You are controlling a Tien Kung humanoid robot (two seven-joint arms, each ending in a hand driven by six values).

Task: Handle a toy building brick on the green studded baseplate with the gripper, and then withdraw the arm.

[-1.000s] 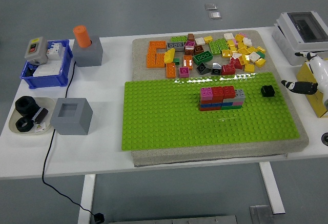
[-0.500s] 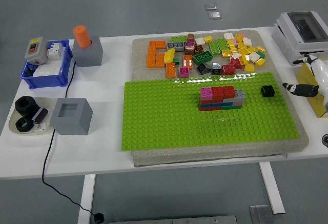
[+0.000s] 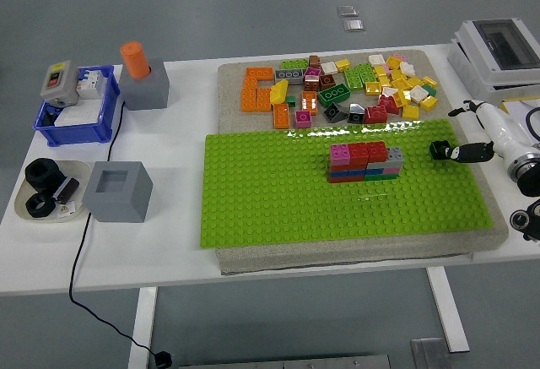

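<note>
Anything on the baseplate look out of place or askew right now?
Nothing looks damaged or spilled. One black brick sits alone near the baseplate's right edge, apart from the stacked block, with the right hand reaching to it. Loose bricks lie heaped behind the baseplate.

Lab test bench, white table (image 3: 177,255), grey floor, electrical switch box (image 3: 59,82), breaker enclosure (image 3: 502,48)

no readable text, labels or numbers anywhere.

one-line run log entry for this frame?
phase: reach | right hand fingers open, tips at black brick on green baseplate | no grasp seen | left arm: out of view
</note>
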